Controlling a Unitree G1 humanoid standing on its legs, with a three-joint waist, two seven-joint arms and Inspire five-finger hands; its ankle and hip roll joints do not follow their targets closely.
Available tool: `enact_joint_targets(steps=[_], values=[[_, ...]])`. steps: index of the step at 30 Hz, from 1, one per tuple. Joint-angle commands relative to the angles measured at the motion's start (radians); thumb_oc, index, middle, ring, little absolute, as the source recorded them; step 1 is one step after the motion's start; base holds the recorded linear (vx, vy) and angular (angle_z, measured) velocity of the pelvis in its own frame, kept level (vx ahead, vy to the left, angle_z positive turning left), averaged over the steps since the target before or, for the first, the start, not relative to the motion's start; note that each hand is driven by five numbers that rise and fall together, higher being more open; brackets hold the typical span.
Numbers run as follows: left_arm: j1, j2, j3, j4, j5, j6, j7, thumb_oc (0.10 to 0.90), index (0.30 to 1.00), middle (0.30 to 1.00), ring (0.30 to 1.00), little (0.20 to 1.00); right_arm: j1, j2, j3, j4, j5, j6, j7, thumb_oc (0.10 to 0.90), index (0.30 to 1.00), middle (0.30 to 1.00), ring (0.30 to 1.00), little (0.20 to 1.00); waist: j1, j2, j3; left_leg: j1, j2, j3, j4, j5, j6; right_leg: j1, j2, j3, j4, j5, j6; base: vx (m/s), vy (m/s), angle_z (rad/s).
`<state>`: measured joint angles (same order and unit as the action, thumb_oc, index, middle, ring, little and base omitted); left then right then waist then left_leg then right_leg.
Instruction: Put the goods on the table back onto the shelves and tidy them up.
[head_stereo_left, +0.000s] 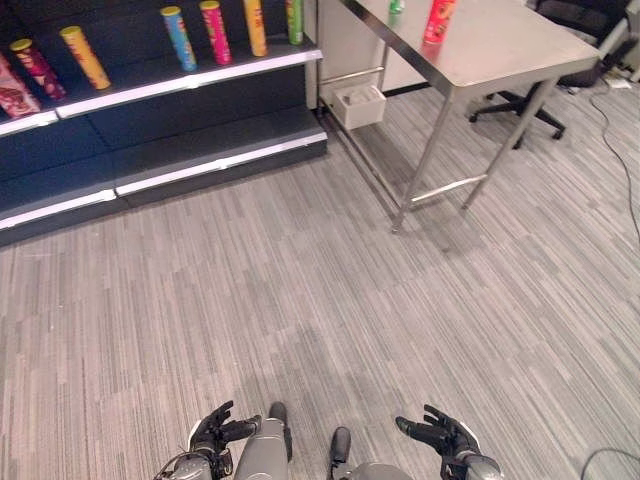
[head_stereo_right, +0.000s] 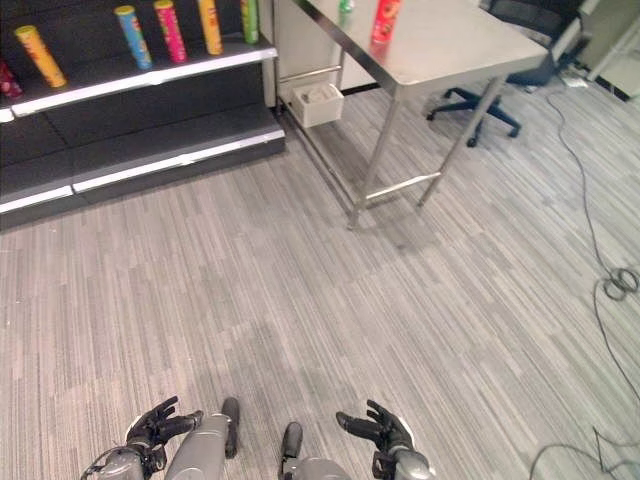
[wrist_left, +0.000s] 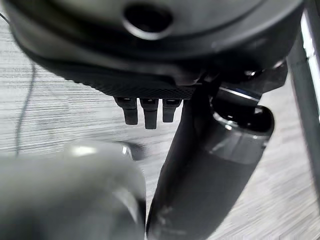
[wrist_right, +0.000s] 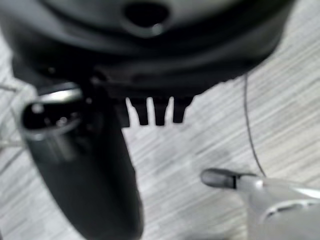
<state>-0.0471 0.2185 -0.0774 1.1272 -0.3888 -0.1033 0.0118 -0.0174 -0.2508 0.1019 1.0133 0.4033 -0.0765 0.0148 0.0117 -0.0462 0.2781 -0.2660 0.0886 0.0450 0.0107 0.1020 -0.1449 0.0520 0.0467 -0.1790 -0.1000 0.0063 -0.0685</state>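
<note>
On the stainless steel table, a red tube-shaped can stands upright near the long edge that faces the shelves, and a green container, mostly cut off, stands just beside it, farther along the same edge. On the upper shelf of the dark rack stand more cans in a row: a yellow can and a dark red can toward its left end, then a blue can, a pink can, an orange can and a green can toward its right end. The lower shelf lies below it. A white box sits on the floor by the table's leg, and an office chair stands behind the table. The left hand and the right hand hang low over the floor, well apart from table and shelves, both with fingers loosely spread and holding nothing
</note>
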Motion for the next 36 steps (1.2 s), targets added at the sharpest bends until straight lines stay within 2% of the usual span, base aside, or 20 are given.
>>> enact_joint_targets(steps=[1, 4, 5, 6, 7, 9, 10, 12, 13, 14, 17, 19, 20, 23, 24, 25, 28, 31, 33, 36], values=[[0.053, 0.007, -0.021, -0.006, 0.045, -0.020, 0.015, 0.800, 0.900, 0.900, 0.900, 0.900, 0.051, -0.055, 0.009, -0.065, 0.007, -0.042, -0.013, 0.800, 0.900, 0.900, 0.900, 0.900, 0.039, 0.031, -0.064, -0.046, -0.015, 0.036, -0.067, 0.174, 0.030, 0.114, -0.032, 0.049, 0.013, -0.069, 0.111, 0.33, 0.097, -0.08], [0.053, 0.007, -0.021, -0.006, 0.045, -0.020, 0.015, 0.800, 0.900, 0.900, 0.900, 0.900, 0.051, -0.055, 0.009, -0.065, 0.007, -0.042, -0.013, 0.800, 0.900, 0.900, 0.900, 0.900, 0.039, 0.031, -0.064, -0.045, -0.015, 0.037, -0.068, 0.174, 0.030, 0.115, -0.032, 0.049, 0.013, -0.069, 0.111, 0.12, 0.037, -0.32], [0.059, 0.010, -0.005, 0.010, 0.053, -0.019, 0.015, 0.800, 0.900, 0.900, 0.900, 0.900, 0.048, -0.052, 0.003, -0.044, 0.002, -0.039, -0.012, 0.800, 0.900, 0.900, 0.900, 0.900, 0.046, 0.043, -0.081, -0.064, -0.014, 0.082, -0.096, 0.197, 0.016, 0.150, -0.023, 0.061, 0.013, -0.088, 0.118, 0.99, 0.452, -0.48], [0.090, 0.022, 0.018, 0.023, 0.075, -0.018, 0.011, 0.800, 0.900, 0.900, 0.900, 0.900, 0.056, -0.035, 0.010, -0.012, -0.039, -0.026, 0.004, 0.800, 0.900, 0.900, 0.900, 0.900, 0.065, 0.021, -0.157, 0.038, -0.056, 0.123, -0.098, 0.148, 0.088, 0.209, -0.100, 0.100, 0.067, -0.102, 0.167, 1.11, 0.510, -0.17], [0.092, 0.029, 0.019, 0.018, 0.075, -0.016, 0.010, 0.800, 0.900, 0.900, 0.900, 0.900, 0.050, -0.032, 0.009, -0.003, -0.042, -0.023, 0.008, 0.800, 0.900, 0.900, 0.900, 0.900, 0.069, 0.013, -0.164, 0.062, -0.062, 0.134, -0.098, 0.127, 0.102, 0.205, -0.118, 0.113, 0.095, -0.089, 0.179, 0.99, 0.508, -0.22], [0.094, 0.032, 0.017, 0.006, 0.074, -0.017, 0.010, 0.800, 0.900, 0.900, 0.900, 0.900, 0.050, -0.031, 0.013, 0.001, -0.049, -0.023, 0.008, 0.800, 0.900, 0.900, 0.900, 0.900, 0.073, 0.005, -0.169, 0.079, -0.076, 0.141, -0.095, 0.114, 0.118, 0.188, -0.140, 0.118, 0.156, -0.042, 0.197, 0.28, 0.178, -1.29], [0.086, 0.042, 0.013, -0.015, 0.077, -0.014, 0.007, 0.800, 0.900, 0.900, 0.900, 0.900, 0.042, -0.031, 0.010, 0.009, -0.057, -0.015, 0.012, 0.800, 0.900, 0.900, 0.900, 0.900, 0.069, 0.001, -0.162, 0.127, -0.101, 0.145, -0.094, 0.069, 0.151, 0.112, -0.170, 0.122, 0.353, 0.056, 0.223, 0.24, 0.218, -1.43], [0.073, 0.050, 0.005, -0.019, 0.082, -0.011, 0.010, 0.800, 0.900, 0.900, 0.900, 0.900, 0.039, -0.036, 0.000, 0.006, -0.058, -0.016, 0.008, 0.800, 0.900, 0.900, 0.900, 0.900, 0.052, 0.008, -0.143, 0.177, -0.118, 0.148, -0.096, 0.035, 0.178, 0.028, -0.189, 0.115, 0.543, 0.196, 0.250, 0.20, 0.234, -0.32], [0.073, 0.050, 0.005, -0.019, 0.082, -0.011, 0.010, 0.800, 0.900, 0.900, 0.900, 0.900, 0.039, -0.037, 0.000, 0.006, -0.058, -0.016, 0.008, 0.800, 0.900, 0.900, 0.900, 0.900, 0.054, 0.011, -0.145, 0.175, -0.115, 0.150, -0.096, 0.035, 0.178, 0.025, -0.186, 0.116, 0.541, 0.199, 0.249, 0.20, 0.267, 0.20], [0.058, 0.061, 0.005, -0.017, 0.085, -0.005, 0.014, 0.800, 0.900, 0.900, 0.900, 0.900, 0.034, -0.041, -0.009, 0.011, -0.079, -0.013, -0.006, 0.800, 0.900, 0.900, 0.900, 0.900, 0.034, 0.031, -0.117, 0.235, -0.117, 0.143, -0.098, 0.001, 0.201, -0.051, -0.224, 0.055, 0.687, 0.238, 0.242, 0.23, 0.247, 0.27], [0.054, 0.068, 0.013, -0.017, 0.081, -0.002, 0.018, 0.800, 0.900, 0.900, 0.900, 0.900, 0.038, -0.043, -0.026, 0.010, -0.076, -0.010, -0.014, 0.800, 0.900, 0.900, 0.900, 0.900, 0.014, 0.046, -0.103, 0.279, -0.110, 0.139, -0.098, -0.033, 0.206, -0.123, -0.261, 0.000, 0.730, 0.190, 0.233, 0.24, 0.137, 0.33], [0.043, 0.070, 0.012, -0.017, 0.079, -0.006, 0.016, 0.800, 0.900, 0.900, 0.900, 0.900, 0.043, -0.051, -0.045, 0.018, -0.067, -0.007, -0.014, 0.800, 0.900, 0.900, 0.900, 0.900, -0.001, 0.050, -0.095, 0.325, -0.105, 0.126, -0.098, -0.061, 0.190, -0.162, -0.292, -0.076, 0.559, 0.105, 0.211, 0.42, -0.018, 0.35], [0.040, 0.069, 0.010, -0.017, 0.082, -0.006, 0.016, 0.800, 0.900, 0.900, 0.900, 0.900, 0.037, -0.057, -0.053, 0.024, -0.064, -0.007, -0.019, 0.800, 0.900, 0.900, 0.900, 0.900, -0.007, 0.050, -0.087, 0.343, -0.101, 0.122, -0.098, -0.075, 0.178, -0.161, -0.297, -0.100, 0.449, 0.105, 0.215, 0.31, -0.121, 0.05], [0.032, 0.067, 0.010, -0.009, 0.091, -0.010, 0.017, 0.800, 0.900, 0.900, 0.900, 0.900, 0.035, -0.063, -0.058, 0.022, -0.068, -0.007, -0.020, 0.800, 0.900, 0.900, 0.900, 0.900, -0.022, 0.024, -0.082, 0.391, -0.107, 0.102, -0.098, -0.116, 0.150, -0.187, -0.261, -0.068, 0.146, 0.172, 0.250, 0.30, -0.143, 0.11], [0.031, 0.067, 0.010, -0.009, 0.091, -0.010, 0.017, 0.800, 0.900, 0.900, 0.900, 0.900, 0.034, -0.063, -0.058, 0.022, -0.069, -0.007, -0.020, 0.800, 0.900, 0.900, 0.900, 0.900, -0.022, 0.023, -0.083, 0.390, -0.107, 0.102, -0.098, -0.115, 0.150, -0.187, -0.261, -0.068, 0.141, 0.175, 0.250, 0.38, -0.157, 0.15], [0.028, 0.071, 0.012, -0.010, 0.102, -0.014, 0.014, 0.800, 0.900, 0.900, 0.900, 0.900, 0.039, -0.068, -0.062, 0.024, -0.078, -0.004, -0.017, 0.800, 0.900, 0.900, 0.900, 0.900, -0.036, 0.012, -0.083, 0.423, -0.098, 0.087, -0.098, -0.141, 0.130, -0.215, -0.251, -0.033, 0.035, 0.227, 0.278, 0.37, -0.153, 0.14], [0.028, 0.069, 0.012, -0.012, 0.116, -0.019, 0.016, 0.800, 0.900, 0.900, 0.900, 0.900, 0.039, -0.076, -0.065, 0.021, -0.091, -0.003, -0.019, 0.800, 0.900, 0.900, 0.900, 0.900, -0.039, 0.004, -0.090, 0.446, -0.087, 0.080, -0.098, -0.158, 0.116, -0.236, -0.262, -0.040, 0.014, 0.262, 0.293, 0.27, -0.125, 0.57], [0.034, 0.055, 0.010, -0.005, 0.116, -0.017, 0.015, 0.800, 0.900, 0.900, 0.900, 0.900, 0.041, -0.083, -0.061, 0.034, -0.091, -0.004, -0.013, 0.800, 0.900, 0.900, 0.900, 0.900, -0.037, -0.006, -0.112, 0.483, -0.066, 0.067, -0.098, -0.175, 0.100, -0.205, -0.249, -0.073, 0.013, 0.255, 0.278, 0.36, -0.237, 0.36], [0.038, 0.046, 0.016, -0.008, 0.083, -0.014, 0.014, 0.800, 0.900, 0.900, 0.900, 0.900, 0.028, -0.095, -0.037, 0.043, -0.096, -0.004, -0.006, 0.800, 0.900, 0.900, 0.900, 0.900, -0.032, 0.008, -0.135, 0.488, 0.002, 0.053, -0.036, -0.121, 0.065, -0.161, -0.199, -0.099, 0.013, 0.229, 0.247, 0.41, -0.364, 0.05], [0.045, 0.041, 0.015, -0.015, 0.078, -0.012, 0.010, 0.800, 0.900, 0.900, 0.900, 0.900, 0.020, -0.099, -0.014, 0.045, -0.099, -0.001, 0.003, 0.800, 0.900, 0.900, 0.900, 0.900, -0.023, 0.014, -0.141, 0.454, 0.040, 0.045, 0.089, -0.079, 0.043, -0.130, -0.165, -0.112, 0.013, 0.190, 0.219, 0.16, -0.192, -0.25]])
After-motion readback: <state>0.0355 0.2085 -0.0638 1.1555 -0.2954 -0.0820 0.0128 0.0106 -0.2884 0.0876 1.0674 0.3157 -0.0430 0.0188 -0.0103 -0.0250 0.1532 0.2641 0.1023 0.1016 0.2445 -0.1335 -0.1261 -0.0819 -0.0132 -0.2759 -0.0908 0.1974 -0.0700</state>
